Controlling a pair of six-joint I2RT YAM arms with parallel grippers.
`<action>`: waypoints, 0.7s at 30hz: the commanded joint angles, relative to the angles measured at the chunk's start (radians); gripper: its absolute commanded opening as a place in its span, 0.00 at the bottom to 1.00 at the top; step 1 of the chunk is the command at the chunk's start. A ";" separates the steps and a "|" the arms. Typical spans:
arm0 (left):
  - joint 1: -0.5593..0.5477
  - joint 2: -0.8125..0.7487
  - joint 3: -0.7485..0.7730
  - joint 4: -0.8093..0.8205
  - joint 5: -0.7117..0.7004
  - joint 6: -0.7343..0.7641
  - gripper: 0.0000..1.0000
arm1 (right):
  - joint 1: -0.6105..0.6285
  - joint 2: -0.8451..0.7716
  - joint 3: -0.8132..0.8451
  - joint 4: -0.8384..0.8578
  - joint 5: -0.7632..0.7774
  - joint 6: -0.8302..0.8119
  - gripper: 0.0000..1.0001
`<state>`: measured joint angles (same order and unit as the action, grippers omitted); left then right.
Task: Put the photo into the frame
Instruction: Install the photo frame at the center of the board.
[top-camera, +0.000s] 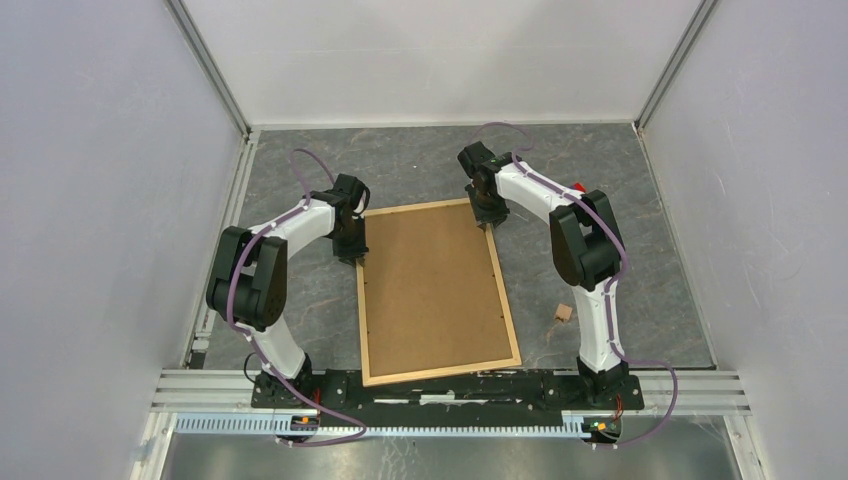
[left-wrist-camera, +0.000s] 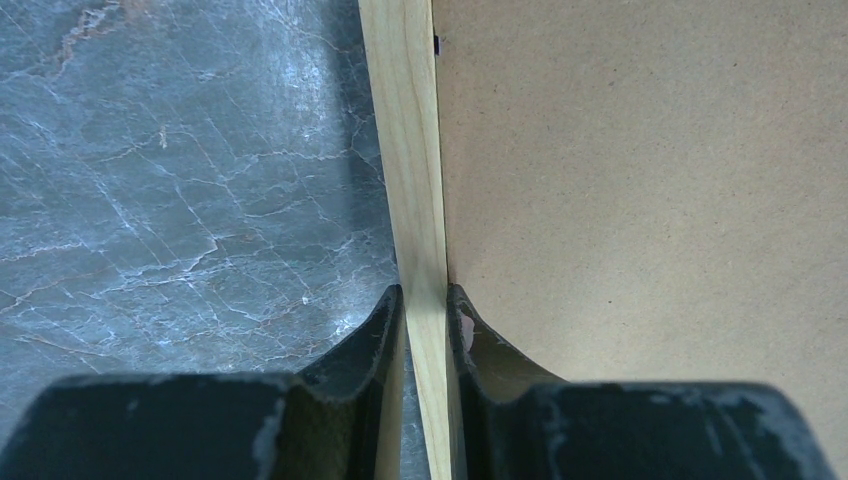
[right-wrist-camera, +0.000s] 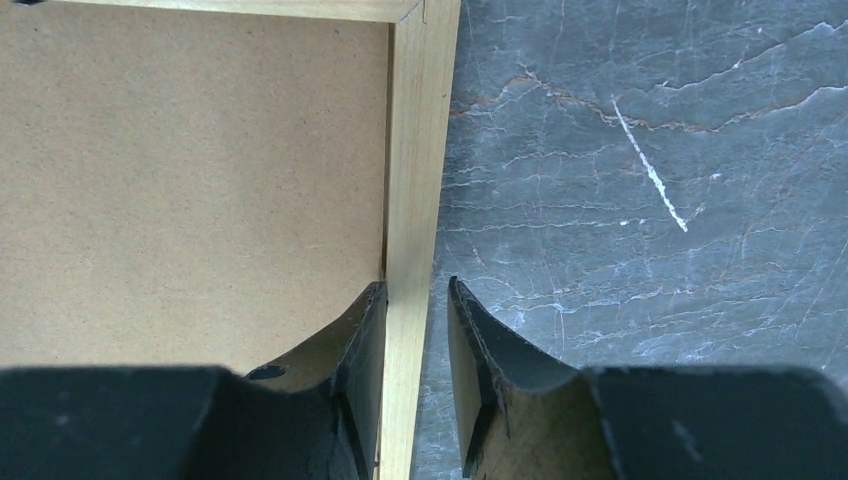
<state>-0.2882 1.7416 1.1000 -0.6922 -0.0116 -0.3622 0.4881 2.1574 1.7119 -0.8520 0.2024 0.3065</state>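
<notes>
A large rectangular frame (top-camera: 436, 290) of thin light wood strips is laid back side up on the grey marbled table (top-camera: 420, 160), with its brown fibreboard panel (left-wrist-camera: 640, 200) turned upward. The left gripper (left-wrist-camera: 425, 295) is clamped on the frame's left strip (left-wrist-camera: 415, 180). Its 2 black fingers (left-wrist-camera: 385, 330) are pressed against the wood, with the panel just right of them and bare table to their left. The right gripper (right-wrist-camera: 415, 290) is set astride the right strip (right-wrist-camera: 415, 150), near the far corner, with its jaws parted. The inner finger (right-wrist-camera: 365, 330) is touching the strip at the panel's edge, while a sliver of table is seen between the outer finger (right-wrist-camera: 470, 340) and the wood. 1 small pale wooden block (top-camera: 563, 313) is lying on the table, well apart from the right gripper, toward the arm bases.
</notes>
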 joint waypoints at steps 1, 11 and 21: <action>-0.001 0.018 -0.027 -0.004 -0.057 0.025 0.12 | -0.006 -0.006 0.006 -0.023 0.041 -0.020 0.34; -0.002 0.026 -0.023 -0.005 -0.052 0.025 0.11 | -0.005 -0.044 0.043 -0.052 0.055 -0.023 0.33; -0.002 0.024 -0.026 -0.005 -0.058 0.026 0.11 | -0.003 -0.017 0.016 -0.019 0.004 -0.022 0.33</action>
<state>-0.2905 1.7416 1.1000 -0.6922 -0.0170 -0.3622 0.4843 2.1567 1.7252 -0.8906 0.2195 0.2871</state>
